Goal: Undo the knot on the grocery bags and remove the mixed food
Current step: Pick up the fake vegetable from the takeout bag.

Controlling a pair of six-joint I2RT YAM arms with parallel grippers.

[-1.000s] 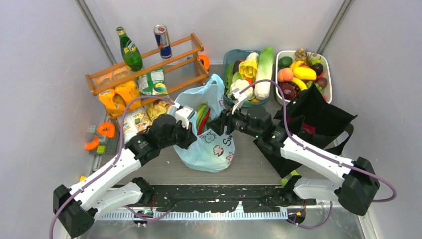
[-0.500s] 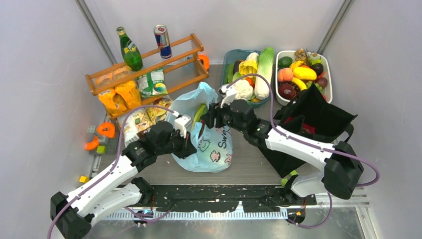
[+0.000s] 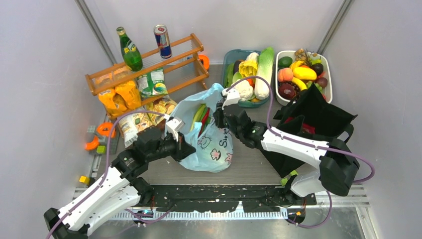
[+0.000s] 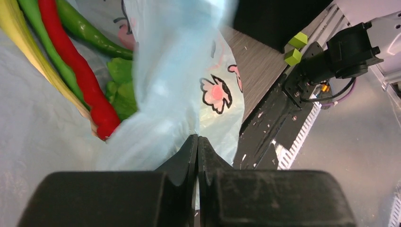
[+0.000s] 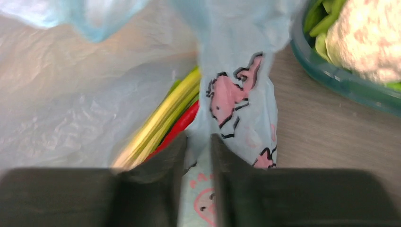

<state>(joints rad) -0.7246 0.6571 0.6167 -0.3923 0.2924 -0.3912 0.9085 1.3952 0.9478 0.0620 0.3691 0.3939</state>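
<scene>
Fingers of the left gripper [image 4: 197, 142] were clenched on a fold of the blue bag [image 4: 175, 71] at its near rim. The right gripper [image 5: 197, 142] had a strip of the far rim between its narrowed fingers, though whether it truly gripped could not be told. Between them the bag's mouth gaped with no knot visible, so the untying there looked done. A red pepper [image 4: 80, 80], a green pepper [image 4: 90, 33] and leafy greens [image 4: 120, 85] lay inside, none yet lifted out. The bag stood on the table [image 3: 259, 159] between the arms, and the black bag [image 3: 318, 119] to its right appeared to be waiting its turn.
</scene>
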